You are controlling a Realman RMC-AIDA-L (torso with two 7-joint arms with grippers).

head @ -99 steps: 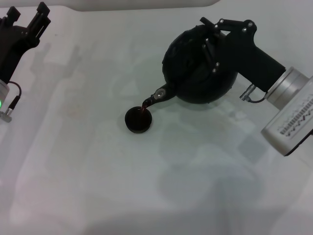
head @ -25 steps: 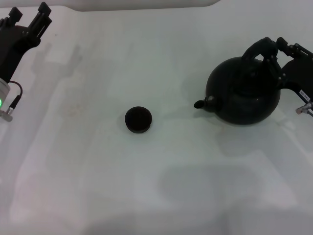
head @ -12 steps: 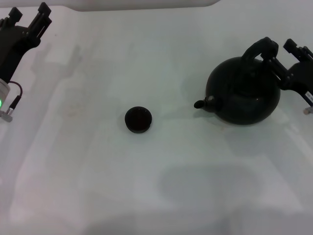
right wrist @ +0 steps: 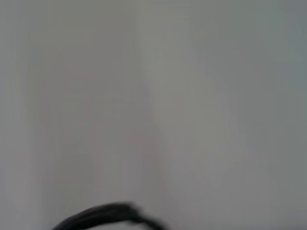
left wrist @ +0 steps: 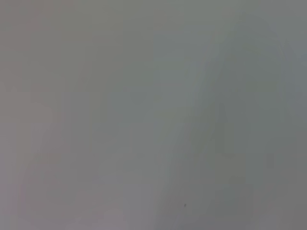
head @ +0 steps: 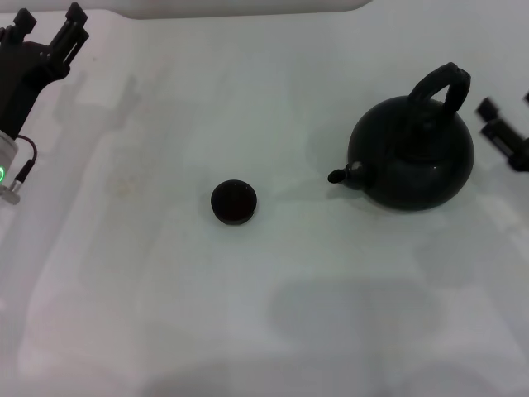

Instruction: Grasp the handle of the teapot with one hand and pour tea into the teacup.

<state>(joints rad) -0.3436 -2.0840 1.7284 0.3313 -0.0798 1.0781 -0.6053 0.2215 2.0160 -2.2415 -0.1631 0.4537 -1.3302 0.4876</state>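
Observation:
The round matte black teapot [head: 413, 157] stands upright on the white table at the right, its stubby spout [head: 339, 175] pointing left. Its arched black handle [head: 442, 89] rises over the top. The tiny dark teacup [head: 234, 203] sits near the table's middle, well left of the spout. My right gripper [head: 506, 126] is open and empty at the right edge, apart from the handle. My left gripper [head: 48, 31] is parked at the far left with its fingers spread. A dark curved edge [right wrist: 103, 214], probably the handle, shows in the right wrist view.
The white table [head: 264, 314] reaches across the whole head view. A darker band [head: 240, 7] runs along its far edge. The left wrist view shows only plain grey surface [left wrist: 153, 115].
My right gripper has let go of the handle and drawn back to the right. The teapot, tilted and pouring over the cup four seconds ago, now stands upright at the right.

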